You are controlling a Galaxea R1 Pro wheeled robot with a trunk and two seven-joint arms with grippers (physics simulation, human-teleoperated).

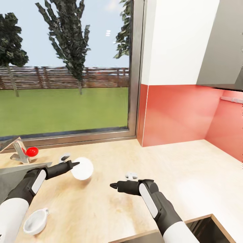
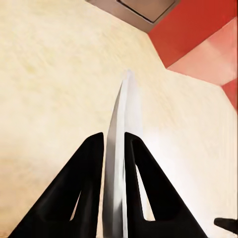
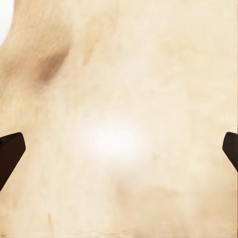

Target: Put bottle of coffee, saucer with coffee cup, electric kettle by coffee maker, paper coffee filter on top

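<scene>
Left claw (image 1: 75,164) clamped on saucer (image 1: 82,168) rim, fingers (image 2: 89,163) pinching either side of edge-on white plate (image 2: 118,163); saucer lifted above bench (image 1: 111,209), shadow beneath. Right claw (image 1: 112,185) spread wide, holding nothing, fingertips (image 3: 11,148) apart over bare wood-grain bench (image 3: 119,99), near saucer but not touching. Coffee cup (image 1: 34,221) resting on bench by left forearm, well apart from saucer. Faucet (image 1: 18,152) with red knob (image 1: 32,151) at window (image 1: 64,67) side, beside sink (image 1: 11,180).

Large window (image 1: 64,67), red backsplash (image 1: 175,113)
</scene>
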